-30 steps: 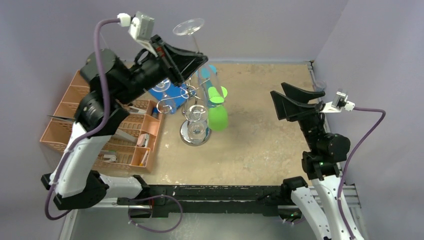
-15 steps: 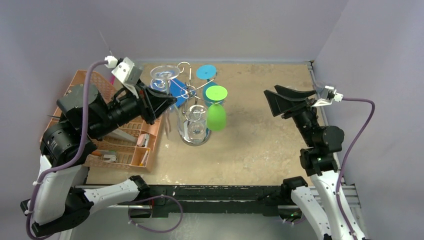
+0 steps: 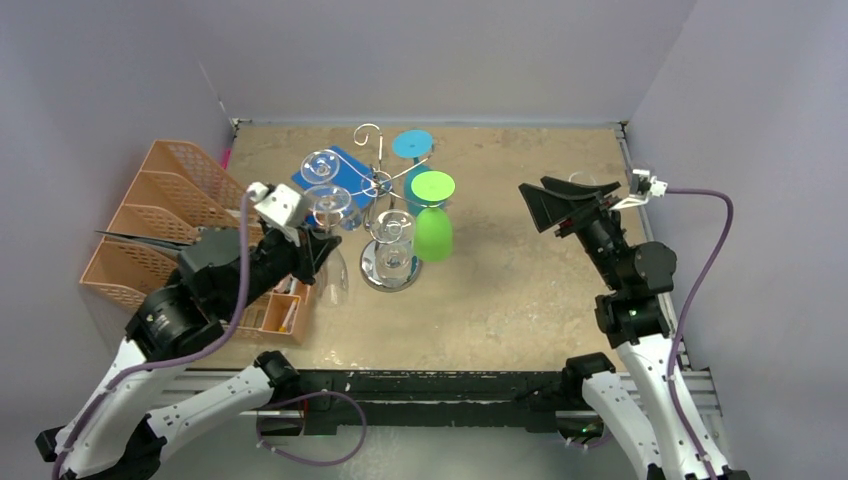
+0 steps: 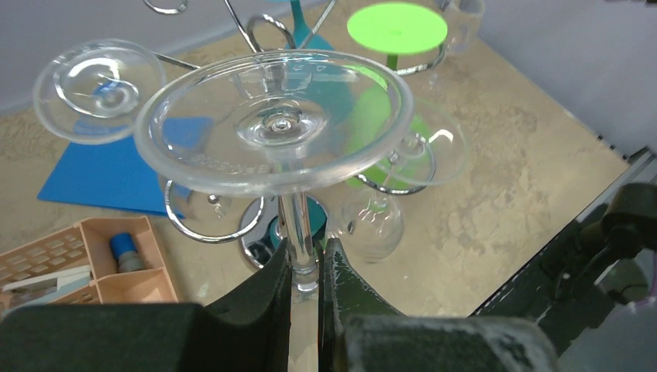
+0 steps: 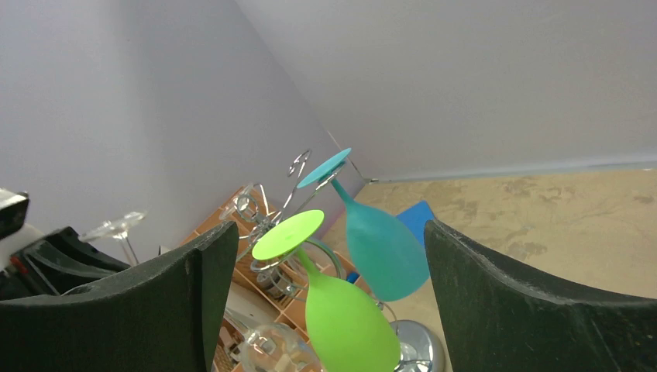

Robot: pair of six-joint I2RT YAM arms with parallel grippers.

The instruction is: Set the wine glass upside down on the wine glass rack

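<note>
My left gripper [image 3: 316, 254] [image 4: 307, 267] is shut on the stem of a clear wine glass [image 3: 333, 201] [image 4: 275, 120]. I hold the glass upside down, with its round foot on top and its bowl hidden below the fingers. It stands just left of the wine glass rack [image 3: 378, 186] [image 4: 203, 224], a silver wire stand on a shiny round base [image 3: 374, 270]. The foot lies over a curled left arm; I cannot tell whether it rests on it. My right gripper [image 3: 566, 205] [image 5: 329, 232] is open and empty, well to the right of the rack.
Several glasses hang upside down on the rack: a green one [image 3: 434, 232] [image 5: 345, 322], a teal one [image 3: 413, 146] [image 5: 383, 248] and clear ones [image 3: 393, 228] [image 4: 99, 81]. A blue mat [image 3: 350, 165] lies behind it. An orange organiser [image 3: 160, 205] stands at the left.
My left arm has come down from high above the rack, towards the near left, carrying the clear glass to the rack's left side. The right gripper shifted slightly left and stayed open.
</note>
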